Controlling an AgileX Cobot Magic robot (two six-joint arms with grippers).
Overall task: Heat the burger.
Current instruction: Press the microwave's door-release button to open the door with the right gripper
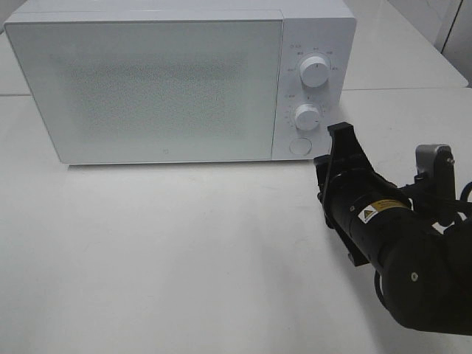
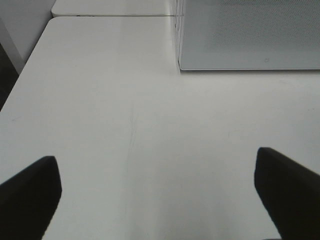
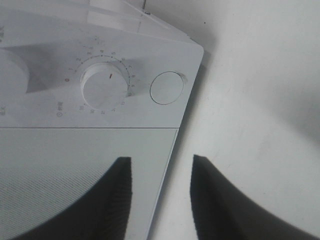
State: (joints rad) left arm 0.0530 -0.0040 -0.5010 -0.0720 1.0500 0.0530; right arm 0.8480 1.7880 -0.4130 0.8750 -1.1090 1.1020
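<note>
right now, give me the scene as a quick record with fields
microwave: white, on the table, door shut
controls: upper knob, lower knob, round button below them
burger: not in view
left gripper: open, empty, over the table
right gripper: jaws apart, empty, close to the round button

The right arm (image 1: 413,258) is matte black and rounded, with a small screw (image 1: 413,276) sunk in its side and a white-and-yellow warning label (image 1: 377,210) bearing a black triangle. A silver-grey bracket (image 1: 434,158) stands beside black cables (image 1: 464,193). The right gripper (image 3: 161,162) and the left gripper (image 2: 155,156) have plain black, tapering fingers (image 3: 215,200).
</note>
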